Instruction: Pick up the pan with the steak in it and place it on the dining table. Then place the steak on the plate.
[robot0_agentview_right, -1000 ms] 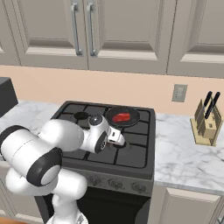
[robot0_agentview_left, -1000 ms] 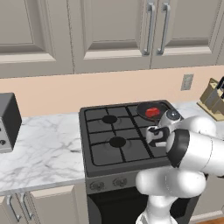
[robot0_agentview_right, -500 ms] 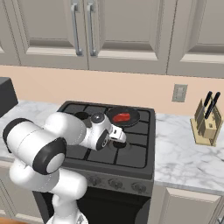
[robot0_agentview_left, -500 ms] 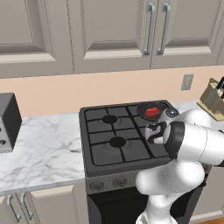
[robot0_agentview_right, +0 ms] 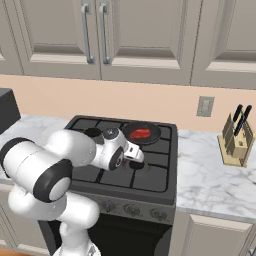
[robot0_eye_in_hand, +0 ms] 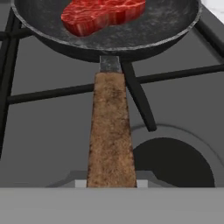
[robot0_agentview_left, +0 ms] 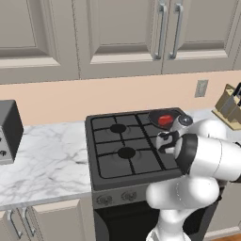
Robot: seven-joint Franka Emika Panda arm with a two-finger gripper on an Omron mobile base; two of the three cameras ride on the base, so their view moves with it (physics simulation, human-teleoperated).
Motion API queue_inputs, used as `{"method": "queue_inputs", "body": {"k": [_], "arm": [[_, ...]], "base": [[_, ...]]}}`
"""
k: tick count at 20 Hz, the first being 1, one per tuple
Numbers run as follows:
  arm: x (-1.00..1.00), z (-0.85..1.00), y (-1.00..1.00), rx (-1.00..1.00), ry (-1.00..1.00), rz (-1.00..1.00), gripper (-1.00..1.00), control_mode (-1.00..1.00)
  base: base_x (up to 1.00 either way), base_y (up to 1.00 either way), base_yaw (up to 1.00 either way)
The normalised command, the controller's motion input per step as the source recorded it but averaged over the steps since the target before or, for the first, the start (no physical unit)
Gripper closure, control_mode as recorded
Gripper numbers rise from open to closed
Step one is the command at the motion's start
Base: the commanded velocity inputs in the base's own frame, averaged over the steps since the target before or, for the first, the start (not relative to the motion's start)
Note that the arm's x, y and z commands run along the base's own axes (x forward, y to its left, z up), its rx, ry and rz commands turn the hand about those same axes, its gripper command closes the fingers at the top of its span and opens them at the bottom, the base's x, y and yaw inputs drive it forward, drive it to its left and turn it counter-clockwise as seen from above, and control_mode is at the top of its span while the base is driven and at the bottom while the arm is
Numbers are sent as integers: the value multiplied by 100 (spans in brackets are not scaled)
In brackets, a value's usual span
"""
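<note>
One pan [robot0_eye_in_hand: 109, 30] sits on the rear right burner of the stove [robot0_agentview_left: 132, 146], with the steak [robot0_eye_in_hand: 101, 15] lying inside it. We see the pan's brown handle [robot0_eye_in_hand: 110, 131] running straight toward the camera on the hand, and the fingers [robot0_eye_in_hand: 110, 183] are closed on its near end. We also note a knife block [robot0_agentview_right: 236, 140] on the marble tabletop [robot0_agentview_right: 215, 175] right of the stove.
</note>
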Motion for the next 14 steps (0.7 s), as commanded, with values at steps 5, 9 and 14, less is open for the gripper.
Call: {"method": "queue_inputs", "body": {"k": [5,9,14], "arm": [[-16,57,0,7,-1,-3,100,-100],[-41,63,0,10,-1,0,100,-100],[-67,53,0,9,0,0,100,-100]], "base": [[0,0,0],[0,0,0],[0,0,0]]}}
